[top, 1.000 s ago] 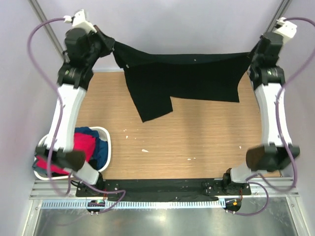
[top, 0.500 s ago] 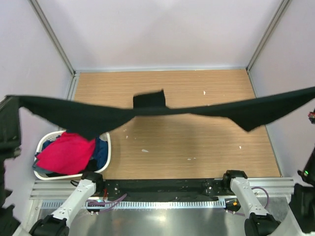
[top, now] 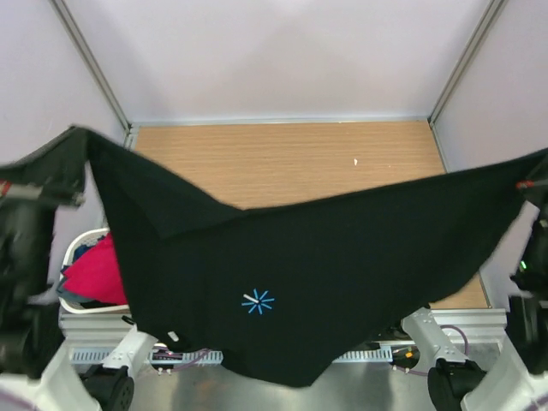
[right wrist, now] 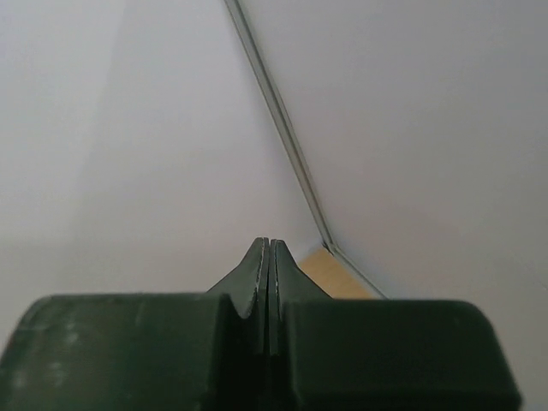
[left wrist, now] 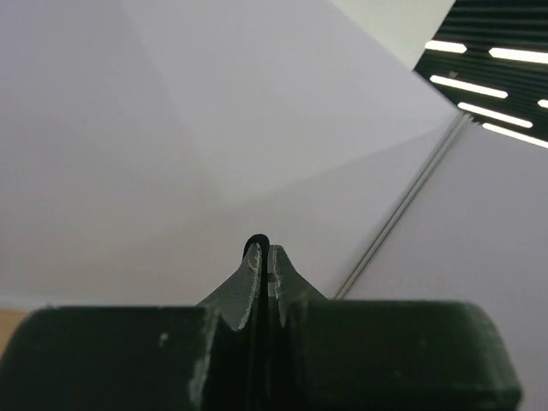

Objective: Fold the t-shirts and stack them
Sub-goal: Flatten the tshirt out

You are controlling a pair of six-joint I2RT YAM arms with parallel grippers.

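The black t-shirt [top: 325, 257] hangs in the air above the table [top: 282, 163]. Its long axis runs left to right and its body sags to a point toward the near edge. It hides the near half of the table from us, and part of the white basket [top: 86, 237], where a red shirt [top: 92, 276] shows. We see the left gripper [left wrist: 260, 253] clamped on a thin black fold. The right gripper [right wrist: 269, 248] is pressed tight too, probably on the far corner. Both arms are blurred and cut off.

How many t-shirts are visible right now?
3: black t-shirt spread in the air; red t-shirt and blue t-shirt in the basket, lower left. More may be hidden beneath.
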